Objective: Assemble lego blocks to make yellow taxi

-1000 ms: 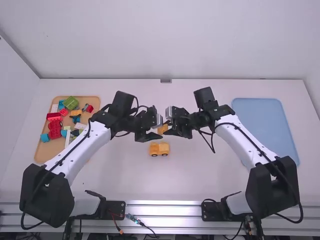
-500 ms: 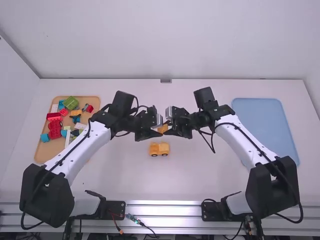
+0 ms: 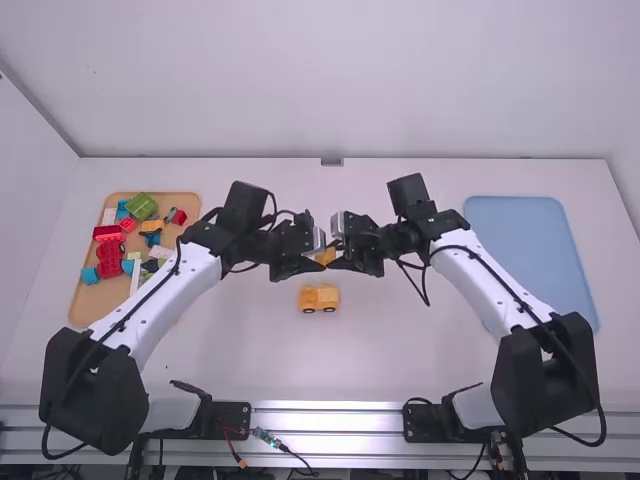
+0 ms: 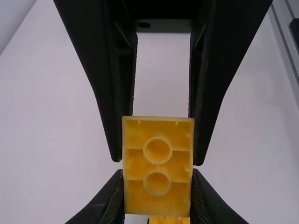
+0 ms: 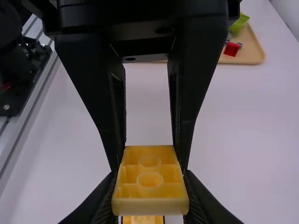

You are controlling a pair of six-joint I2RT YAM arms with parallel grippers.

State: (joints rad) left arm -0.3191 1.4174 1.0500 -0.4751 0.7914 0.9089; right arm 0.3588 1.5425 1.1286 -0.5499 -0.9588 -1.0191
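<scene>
White tabletop (image 3: 400, 350) spreads beneath my left claw (image 3: 319, 263) and my right claw (image 3: 335, 263), which meet over its middle. Each has its fingers closed against the sides of one yellow block (image 4: 158, 169), parted only by its width. Between the block and the tabletop's near edge sits a yellow wheeled build (image 3: 319, 297). Toward the left edge lies a tan tray (image 3: 88, 300) of red, green and blue pieces (image 3: 110, 262); near the right edge, a blue tray (image 3: 520, 250).
</scene>
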